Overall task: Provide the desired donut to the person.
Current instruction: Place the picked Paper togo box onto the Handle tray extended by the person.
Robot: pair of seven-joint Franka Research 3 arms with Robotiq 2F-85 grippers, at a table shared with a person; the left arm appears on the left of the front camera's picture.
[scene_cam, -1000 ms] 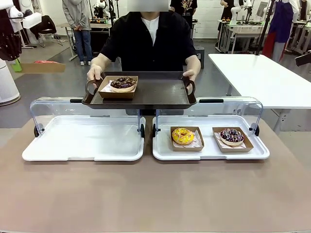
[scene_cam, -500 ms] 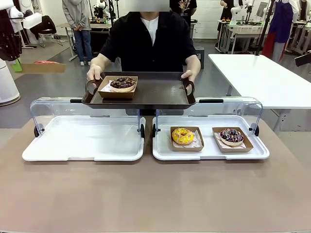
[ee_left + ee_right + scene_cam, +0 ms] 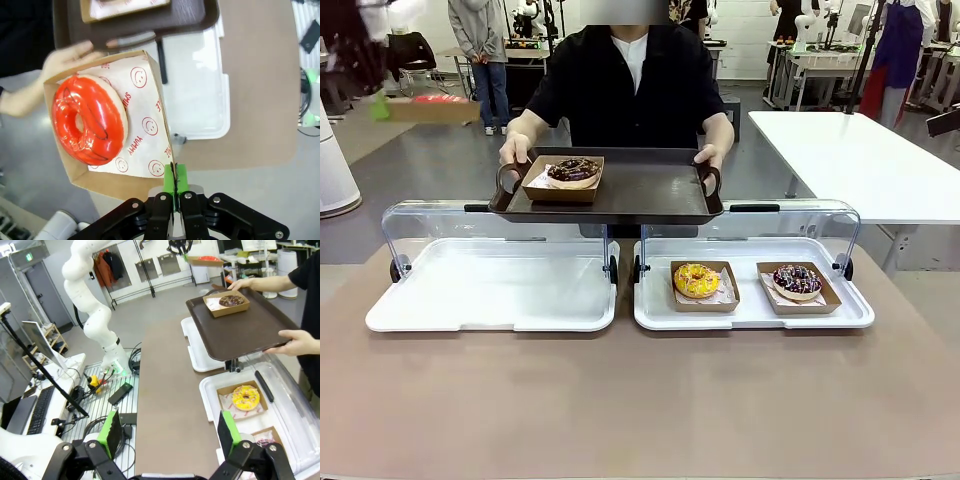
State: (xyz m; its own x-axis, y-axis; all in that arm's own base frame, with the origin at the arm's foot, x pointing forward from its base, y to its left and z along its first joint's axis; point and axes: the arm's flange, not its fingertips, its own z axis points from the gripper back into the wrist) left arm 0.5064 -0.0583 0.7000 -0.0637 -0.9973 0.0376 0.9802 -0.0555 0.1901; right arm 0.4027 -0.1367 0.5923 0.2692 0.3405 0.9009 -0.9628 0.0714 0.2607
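My left gripper (image 3: 175, 186) is shut on the rim of an open cardboard box (image 3: 150, 95) that carries a red glazed donut (image 3: 89, 120). In the front view this box (image 3: 440, 110) hangs high at the far left, with the left gripper (image 3: 380, 103) blurred beside it. The person (image 3: 630, 85) stands across the table and holds a dark brown tray (image 3: 640, 190) in both hands. A boxed chocolate donut (image 3: 573, 171) lies on its left end. My right gripper (image 3: 170, 440) stands open and holds nothing, back from the table.
Two white display trays with raised clear lids lie on the table. The left one (image 3: 490, 300) is bare; the right one (image 3: 750, 315) holds a yellow donut (image 3: 696, 280) and a sprinkled chocolate donut (image 3: 797, 281). A white table (image 3: 860, 160) stands at the right.
The left arm has carried the boxed red donut up and to the right, and it shows blurred. The person's tray has stayed in place.
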